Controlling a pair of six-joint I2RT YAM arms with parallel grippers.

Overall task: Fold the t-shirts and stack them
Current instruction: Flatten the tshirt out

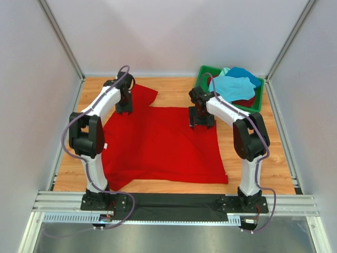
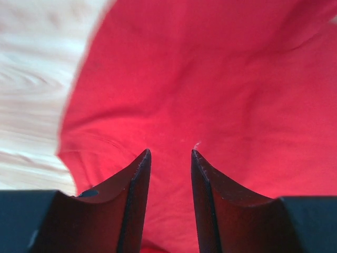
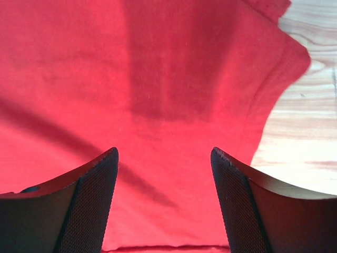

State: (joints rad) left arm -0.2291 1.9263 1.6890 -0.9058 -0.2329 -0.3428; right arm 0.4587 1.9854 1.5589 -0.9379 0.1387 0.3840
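Right jaws stand wide apart, nothing between them, just above the red t-shirt beside its stitched edge. Left jaws are parted only narrowly, with cloth showing through the gap and nothing visibly pinched; whether their tips touch the fabric cannot be told.

The shirt lies directly beneath both pairs, spread on the bench just beside the green bin. It stretches from left to right; that seems to be its long axis, though it looks nearly square. Right jaws sit over the corner nearest the bin; left jaws near the sleeve closer to it; a lift of the back edge looks the likely next step.

Counted: one red shirt spread out; three more heaped in the bin, turquoise, blue and dark red; one bin.
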